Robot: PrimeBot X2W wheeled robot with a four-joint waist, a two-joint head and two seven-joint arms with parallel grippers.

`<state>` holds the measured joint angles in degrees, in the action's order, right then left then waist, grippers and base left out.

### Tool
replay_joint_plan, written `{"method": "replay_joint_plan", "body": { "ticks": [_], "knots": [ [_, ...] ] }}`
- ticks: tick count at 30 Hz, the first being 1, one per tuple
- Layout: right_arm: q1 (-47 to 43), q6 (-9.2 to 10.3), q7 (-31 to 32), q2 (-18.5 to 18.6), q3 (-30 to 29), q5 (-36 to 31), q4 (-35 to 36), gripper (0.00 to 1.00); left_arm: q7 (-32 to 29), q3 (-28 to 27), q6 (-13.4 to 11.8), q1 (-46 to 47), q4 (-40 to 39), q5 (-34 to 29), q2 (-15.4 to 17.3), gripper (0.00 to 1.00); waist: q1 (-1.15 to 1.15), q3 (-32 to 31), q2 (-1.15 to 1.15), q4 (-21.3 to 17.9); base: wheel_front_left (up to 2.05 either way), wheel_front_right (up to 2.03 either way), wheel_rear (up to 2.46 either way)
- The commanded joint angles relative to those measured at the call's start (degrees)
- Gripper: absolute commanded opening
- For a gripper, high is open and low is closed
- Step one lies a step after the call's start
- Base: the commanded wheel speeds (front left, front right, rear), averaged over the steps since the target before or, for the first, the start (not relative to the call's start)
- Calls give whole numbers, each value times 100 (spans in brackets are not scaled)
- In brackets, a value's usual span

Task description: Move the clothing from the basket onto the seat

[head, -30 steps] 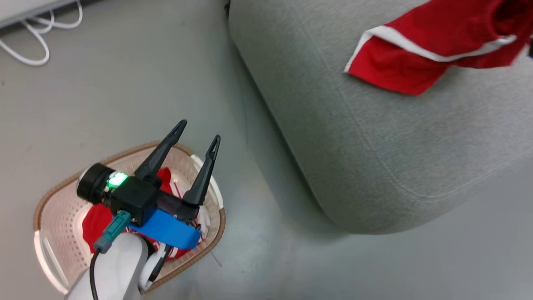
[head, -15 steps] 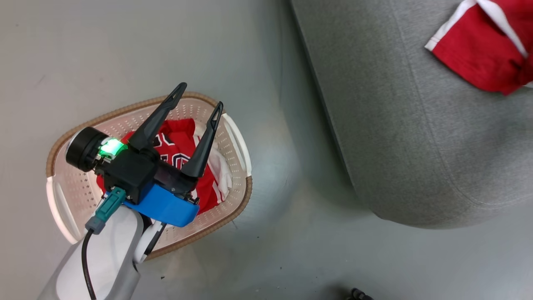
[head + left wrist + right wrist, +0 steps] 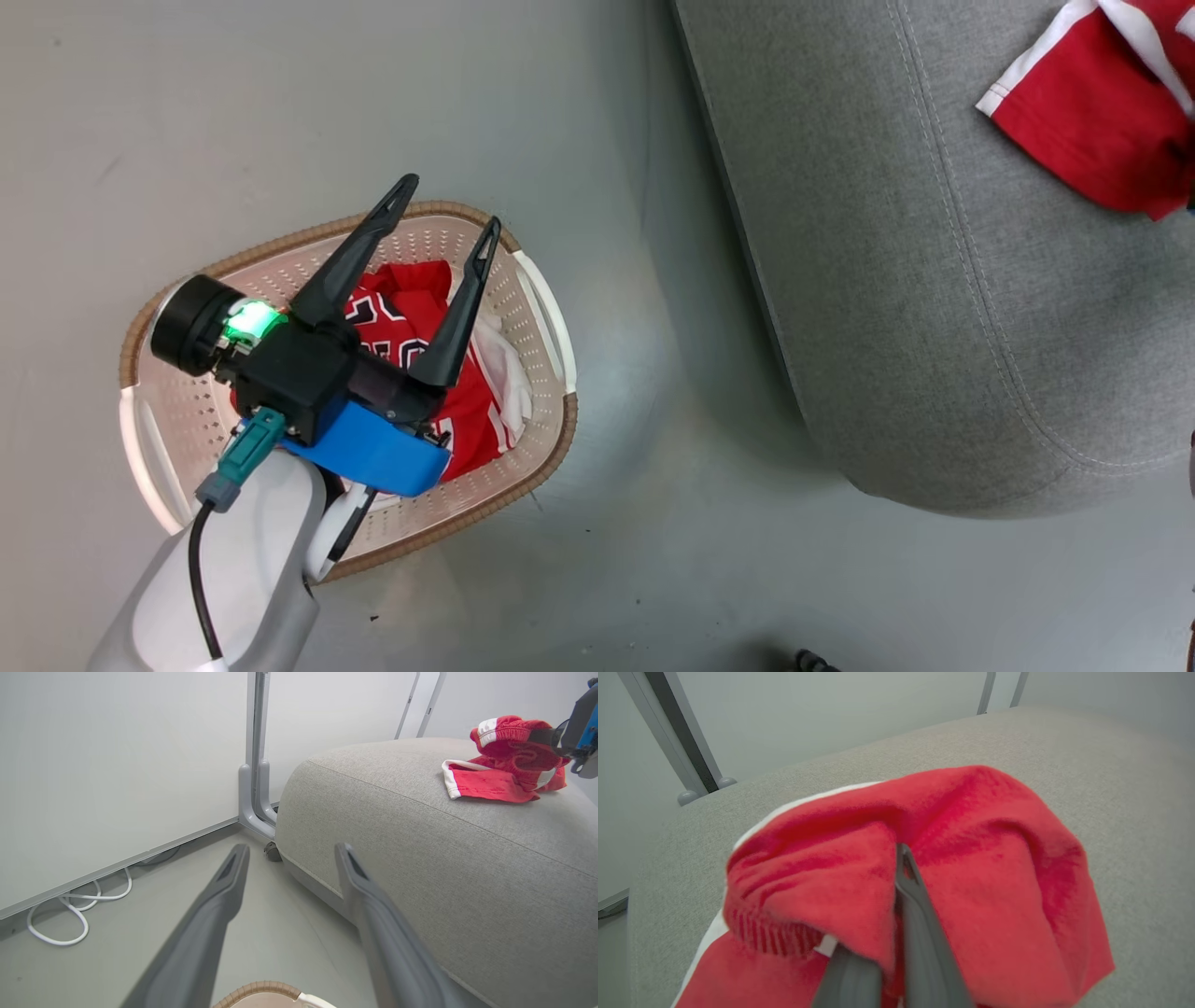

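My left pincer (image 3: pixel 450 202) hangs spread over the perforated cream basket (image 3: pixel 177 425), numbered red jersey (image 3: pixel 400 297) beneath. My right pincer (image 3: pixel 902 851) is clamped on crumpled red fabric (image 3: pixel 985 868) atop the grey seat (image 3: pixel 934 280).

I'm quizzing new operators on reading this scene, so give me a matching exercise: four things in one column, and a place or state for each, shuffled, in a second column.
Column one:
1. left gripper
2. right gripper
3. numbered jersey
4. white cable

Column two:
A. lying in the basket
B. shut on the red garment on the seat
C. looped on the floor
D. open, over the basket

Pairs: 1-D, 2-B, 3-A, 4-C.
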<state>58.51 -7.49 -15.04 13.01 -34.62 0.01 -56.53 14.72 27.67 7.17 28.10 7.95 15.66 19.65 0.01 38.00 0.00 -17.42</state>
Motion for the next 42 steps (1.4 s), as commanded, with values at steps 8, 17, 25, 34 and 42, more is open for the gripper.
{"method": "replay_joint_plan", "body": {
  "ticks": [8, 17, 25, 34, 42],
  "knots": [
    [-344, -1, -20, 66, 558, -233, -6, 100, 51, -48, -22, -78, 322, 94, -201, 100, -1, -436, 0, 162, 0, 0, 0],
    [-1041, -1, -20, -41, 1222, -55, 382, 100, 54, -407, 5, -563, 455, 234, -605, 100, -1, -1369, 0, 360, 0, 0, 0],
    [-2008, -1, -19, -146, 1721, 275, 1035, 100, 55, -698, 36, -1159, 807, 334, -941, 100, -1, -2244, 0, 710, 0, 0, 0],
    [-3131, -1, -11, -348, 2119, 270, 1909, 100, 56, -1217, 34, -1760, 935, 318, -1216, 100, -1, -2968, 0, 1105, 0, 0, 0],
    [-3812, -1, 146, -730, 2632, 402, 2770, 100, 55, -1598, 35, -2237, 940, 293, -1217, 100, -1, -3336, 0, 1232, 0, 0, 0]
  ]
}}
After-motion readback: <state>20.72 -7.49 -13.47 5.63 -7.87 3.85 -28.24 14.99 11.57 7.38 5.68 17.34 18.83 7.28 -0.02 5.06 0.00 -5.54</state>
